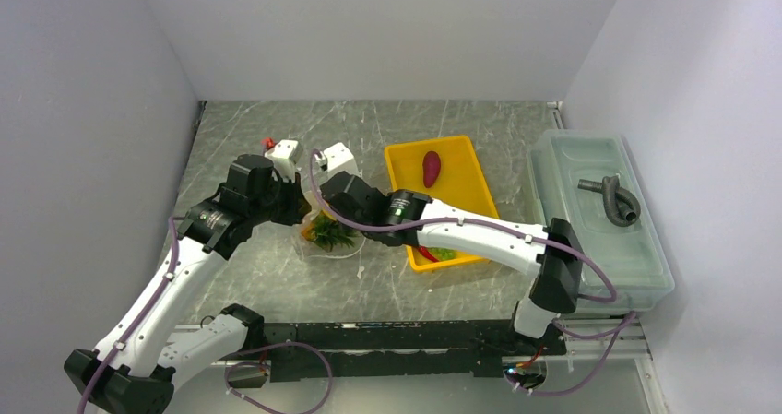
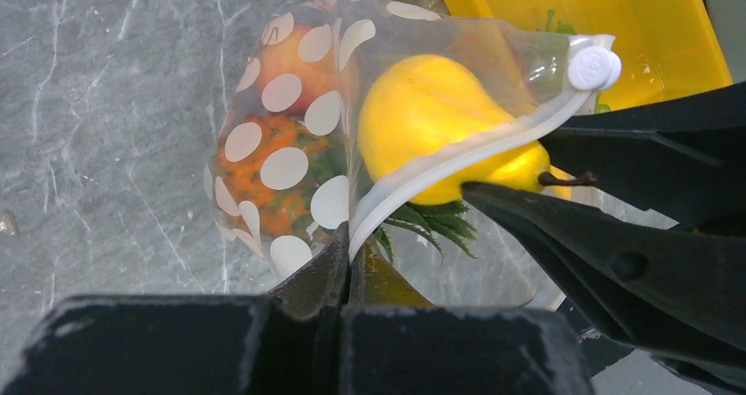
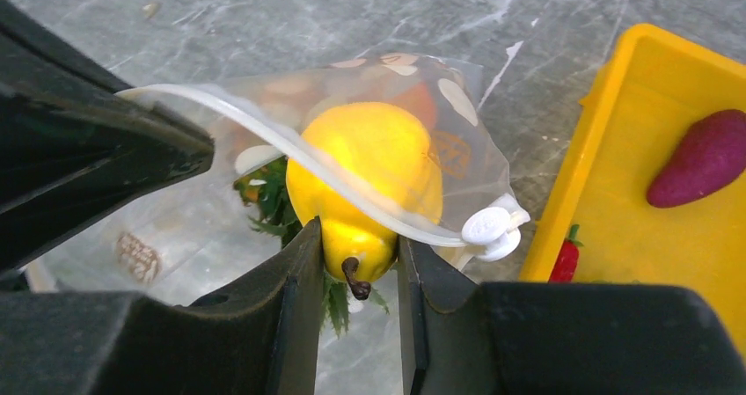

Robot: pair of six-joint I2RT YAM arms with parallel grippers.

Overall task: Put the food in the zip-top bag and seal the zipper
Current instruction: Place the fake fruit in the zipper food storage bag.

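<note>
The clear polka-dot zip-top bag (image 2: 283,168) hangs over the table left of the tray. My left gripper (image 2: 349,238) is shut on its pale zipper (image 2: 457,153) at the mouth edge. My right gripper (image 3: 356,247) is shut on the stem end of the yellow pear (image 3: 369,166), whose body lies in the bag's mouth, past the zipper (image 3: 290,144). A peach (image 2: 295,56) and the orange pineapple (image 2: 264,179) with green leaves sit deeper in the bag. The purple eggplant piece (image 3: 704,157) and red chilli (image 3: 567,261) lie in the tray. From above, both grippers meet at the bag (image 1: 330,236).
The yellow tray (image 1: 461,188) sits right of the bag, with green grapes (image 1: 444,254) at its near end. A translucent lidded bin (image 1: 599,239) holding a grey hose stands at the far right. The zipper's white slider (image 3: 493,228) hangs beside the tray's rim.
</note>
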